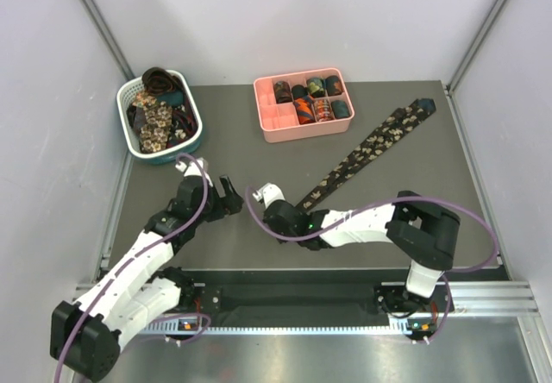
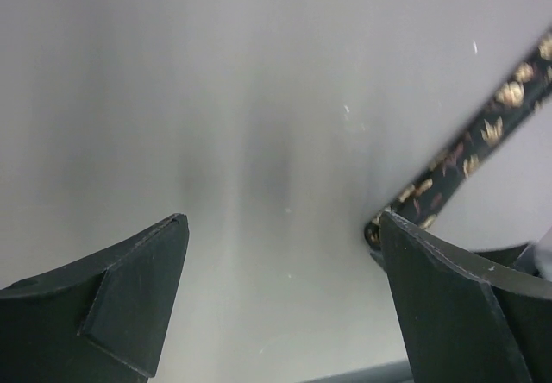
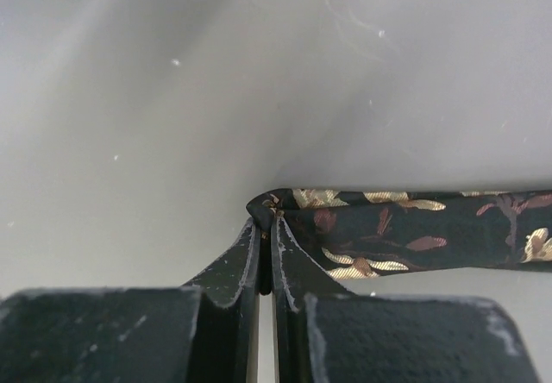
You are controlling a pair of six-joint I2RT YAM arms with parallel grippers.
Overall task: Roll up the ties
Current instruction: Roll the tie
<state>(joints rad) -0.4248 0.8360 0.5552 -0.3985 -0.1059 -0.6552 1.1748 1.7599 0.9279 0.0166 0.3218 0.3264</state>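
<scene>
In the right wrist view the right gripper (image 3: 263, 228) is pressed together on the very tip of the long dark fabric necktie with beige floral print (image 3: 397, 236), though how much cloth it holds is hidden. Its white forearm lies low, reaching toward nine o'clock. The left gripper (image 1: 226, 195) hovers spread wide at nine o'clock of that tip, and the necktie lies flat on the grey table (image 1: 259, 159), running to one o'clock and ending near the three o'clock side of the pink divided plastic tray (image 1: 267, 124).

walls (image 1: 285, 21): white panels | table (image 1: 233, 154): grey (matte) | light: soft, even
</scene>
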